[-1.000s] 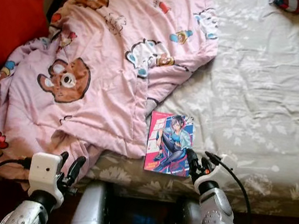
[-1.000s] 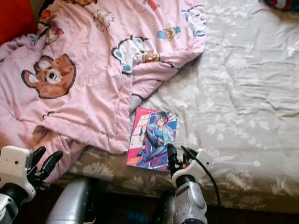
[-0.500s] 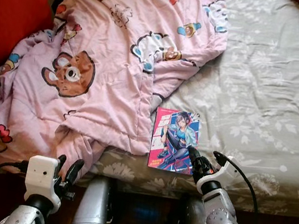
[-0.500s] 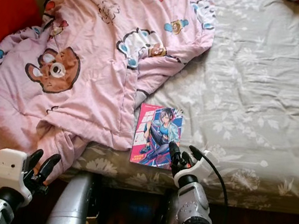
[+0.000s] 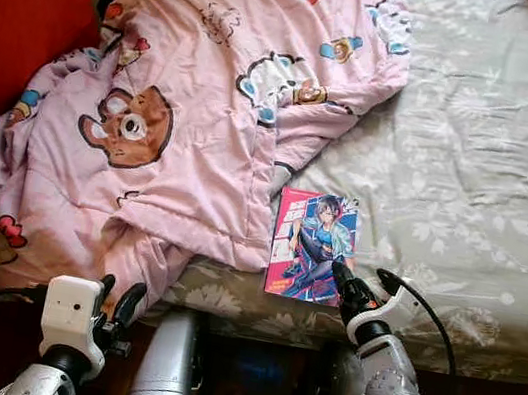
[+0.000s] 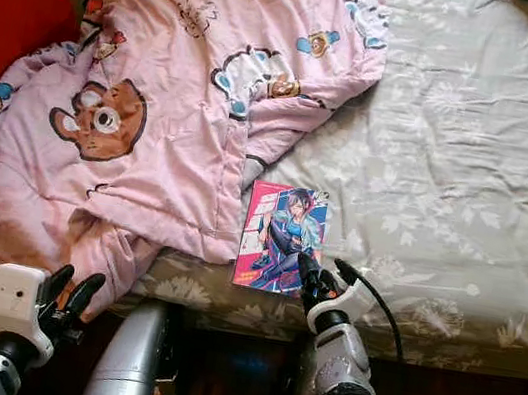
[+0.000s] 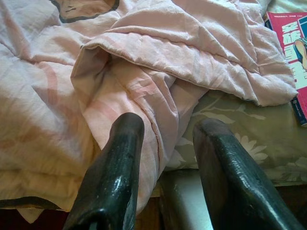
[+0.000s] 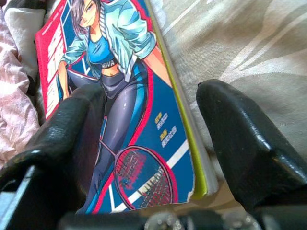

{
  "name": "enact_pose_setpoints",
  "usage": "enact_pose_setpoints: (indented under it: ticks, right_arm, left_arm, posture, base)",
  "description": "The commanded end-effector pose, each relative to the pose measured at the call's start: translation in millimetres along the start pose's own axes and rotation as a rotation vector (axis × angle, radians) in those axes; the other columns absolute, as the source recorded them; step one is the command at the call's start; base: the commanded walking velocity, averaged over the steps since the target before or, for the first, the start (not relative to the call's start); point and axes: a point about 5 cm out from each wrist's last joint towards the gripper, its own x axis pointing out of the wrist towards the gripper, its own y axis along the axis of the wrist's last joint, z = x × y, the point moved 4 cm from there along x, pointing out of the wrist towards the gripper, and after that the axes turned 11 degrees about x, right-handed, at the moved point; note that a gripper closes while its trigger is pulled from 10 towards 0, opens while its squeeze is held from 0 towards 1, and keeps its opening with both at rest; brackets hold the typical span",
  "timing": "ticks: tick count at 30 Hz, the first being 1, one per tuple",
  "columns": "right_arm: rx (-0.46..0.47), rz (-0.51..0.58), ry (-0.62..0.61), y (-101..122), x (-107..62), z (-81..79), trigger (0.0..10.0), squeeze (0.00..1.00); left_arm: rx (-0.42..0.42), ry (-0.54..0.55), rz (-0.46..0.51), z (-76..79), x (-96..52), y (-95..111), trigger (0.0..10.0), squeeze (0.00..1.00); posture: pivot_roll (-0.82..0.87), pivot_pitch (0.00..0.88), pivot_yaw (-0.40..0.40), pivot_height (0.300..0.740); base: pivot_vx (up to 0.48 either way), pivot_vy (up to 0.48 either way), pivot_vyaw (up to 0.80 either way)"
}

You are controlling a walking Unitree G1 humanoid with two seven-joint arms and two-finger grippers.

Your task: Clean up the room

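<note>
right gripper, fingers apart, straddles the comic book's corner on the bed; left gripper parted before the pink quilt.

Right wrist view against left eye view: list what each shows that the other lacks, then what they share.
Right wrist view alone: the book's yellow-green page edge and the racket printed on its cover, with the right gripper's fingers open, one over the cover and one beyond the book's edge.

Left eye view alone: the pink cartoon blanket's full spread, the red surface at the left, and the left gripper low by the bed edge.

Shared: the book, the floral bedsheet, the right gripper.
</note>
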Motion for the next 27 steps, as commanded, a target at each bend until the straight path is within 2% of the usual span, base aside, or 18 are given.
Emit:
enact_pose_setpoints:
  ticks: [1,2,5,6,13,18,22,25,27]
  right_arm:
    - [0.039,-0.031,-0.048,-13,-9.2,15.1,10.0,0.00]
    - [0.065,-0.035,-0.045,-13,-10.3,16.6,10.0,0.00]
    - [0.065,-0.035,-0.045,-13,-10.3,16.6,10.0,0.00]
    - [0.115,-0.054,-0.019,-16,-11.6,16.1,10.0,0.00]
    - [0.188,-0.090,0.007,-25,-15.1,16.5,10.0,0.00]
    - [0.190,-0.125,0.003,-35,-19.3,19.8,10.0,0.00]
    - [0.205,-0.148,-0.018,-43,-25.6,26.8,10.0,0.00]
    - [0.237,-0.170,-0.095,-53,-40.7,47.2,10.0,0.00]
    - [0.242,-0.172,-0.102,-54,-42.9,49.8,10.0,0.00]
  left_arm:
    - [0.003,-0.001,-0.041,-2.1,-6.7,-7,10.0,0.00]
    - [0.005,-0.001,-0.042,-2.2,-7.7,-7,10.0,0.00]
    - [0.005,-0.001,-0.042,-2.2,-7.7,-7,10.0,0.00]
    - [0.007,0.000,-0.044,-2.5,-9.3,-6,10.0,0.00]
    - [0.009,-0.002,-0.047,-2.0,-11.6,-6,10.0,0.00]
    - [0.011,-0.003,-0.047,-2.0,-13.0,-6,10.0,0.00]
    - [0.012,-0.004,-0.050,-2.2,-13.9,-6,10.0,0.00]
    - [0.008,-0.013,-0.054,1.6,-15.2,-5,10.0,0.00]
    - [0.008,-0.014,-0.054,2.0,-15.7,-4,10.0,0.00]
  posture:
    - [0.24,0.380,0.073,0.596]
    - [0.26,0.384,0.076,0.596]
    - [0.26,0.384,0.076,0.596]
    - [0.26,0.385,0.076,0.596]
    - [0.26,0.390,0.078,0.596]
    - [0.27,0.394,0.080,0.596]
    - [0.27,0.397,0.083,0.596]
    - [0.27,0.398,0.087,0.596]
    - [0.28,0.401,0.088,0.596]
  base:
    - [0.000,0.000,0.00]
    - [0.000,0.000,0.00]
    - [0.000,0.000,0.00]
    - [0.000,0.000,0.00]
    - [0.000,0.000,0.00]
    - [0.000,0.000,0.00]
    - [0.000,0.000,0.00]
    - [0.000,0.000,0.00]
    - [0.000,0.000,0.00]
